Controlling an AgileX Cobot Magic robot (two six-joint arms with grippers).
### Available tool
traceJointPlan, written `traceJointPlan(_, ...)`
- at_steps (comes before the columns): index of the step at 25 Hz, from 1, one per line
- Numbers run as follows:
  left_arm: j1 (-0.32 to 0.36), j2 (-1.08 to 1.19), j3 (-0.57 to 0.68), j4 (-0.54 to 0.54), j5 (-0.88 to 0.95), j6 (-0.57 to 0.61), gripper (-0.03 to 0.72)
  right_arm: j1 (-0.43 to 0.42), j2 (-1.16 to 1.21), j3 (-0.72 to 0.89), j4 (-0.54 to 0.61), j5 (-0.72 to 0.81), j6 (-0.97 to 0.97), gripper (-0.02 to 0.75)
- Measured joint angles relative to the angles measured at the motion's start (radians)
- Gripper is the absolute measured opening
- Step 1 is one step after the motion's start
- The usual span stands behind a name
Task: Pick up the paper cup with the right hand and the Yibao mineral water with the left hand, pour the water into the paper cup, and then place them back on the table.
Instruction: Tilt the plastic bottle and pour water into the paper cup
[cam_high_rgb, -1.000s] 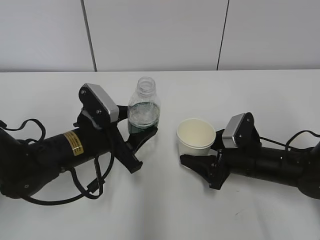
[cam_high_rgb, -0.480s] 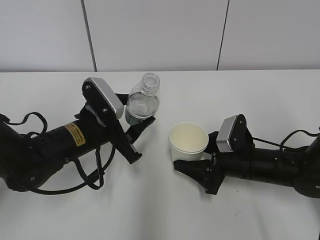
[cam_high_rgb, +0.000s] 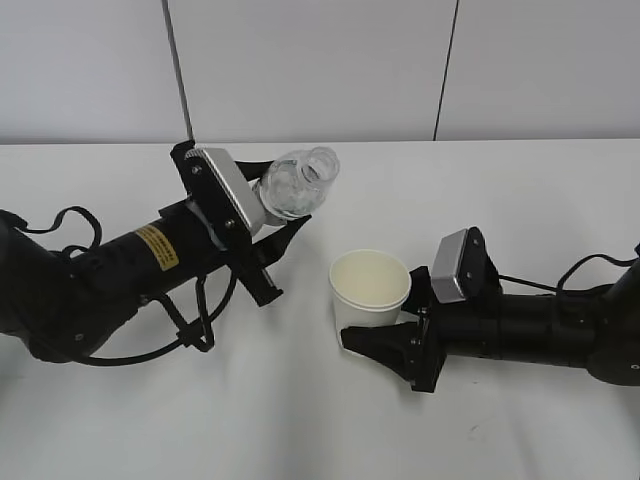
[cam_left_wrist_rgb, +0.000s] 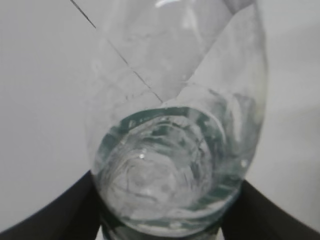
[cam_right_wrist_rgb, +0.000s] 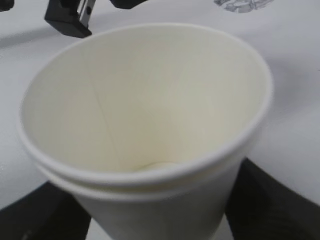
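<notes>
A: White table, grey panelled wall behind. Item one?

B: Yibao mineral water, pinched low on its body by the left hand, raised and tipped with its open neck toward the cup. Likely light, thin-walled, slippery; grip the ribbed lower part gently. Label lettering unreadable.

A: Item two?

B: Paper cup, upright, right hand pressed against its lower wall, below and right of the bottle mouth. Probably soft, crushable; hold low. No print. Yellow sticker on left forearm, text illegible.
</notes>
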Motion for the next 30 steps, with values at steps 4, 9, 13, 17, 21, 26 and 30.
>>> traceJointPlan(4, 0.000, 0.000, -0.001, -0.002, 0.000, 0.083, 0.421, 0.000, -0.002, -0.002, -0.010, 0.000, 0.006, 0.561)
traceJointPlan(9, 0.000, 0.000, -0.001, -0.003, 0.000, 0.153, 0.421, 0.025, -0.002, -0.031, -0.058, 0.000, 0.063, 0.561)
traceJointPlan(13, 0.000, 0.000, -0.001, -0.009, 0.000, 0.254, 0.420, 0.042, -0.002, -0.038, -0.083, 0.000, 0.076, 0.560)
traceJointPlan(17, 0.000, 0.000, -0.001, -0.012, 0.000, 0.305, 0.419, 0.044, -0.002, -0.041, -0.094, 0.000, 0.078, 0.560)
traceJointPlan(21, 0.000, 0.000, -0.001, -0.027, 0.000, 0.413, 0.419, 0.044, -0.002, -0.044, -0.096, 0.000, 0.078, 0.560)
traceJointPlan(26, 0.000, 0.000, -0.001, -0.060, 0.000, 0.467, 0.419, 0.044, -0.002, -0.044, -0.085, 0.000, 0.078, 0.557)
traceJointPlan(30, 0.000, 0.000, -0.001, -0.063, 0.001, 0.512, 0.419, 0.044, -0.002, -0.044, -0.068, 0.000, 0.078, 0.555)
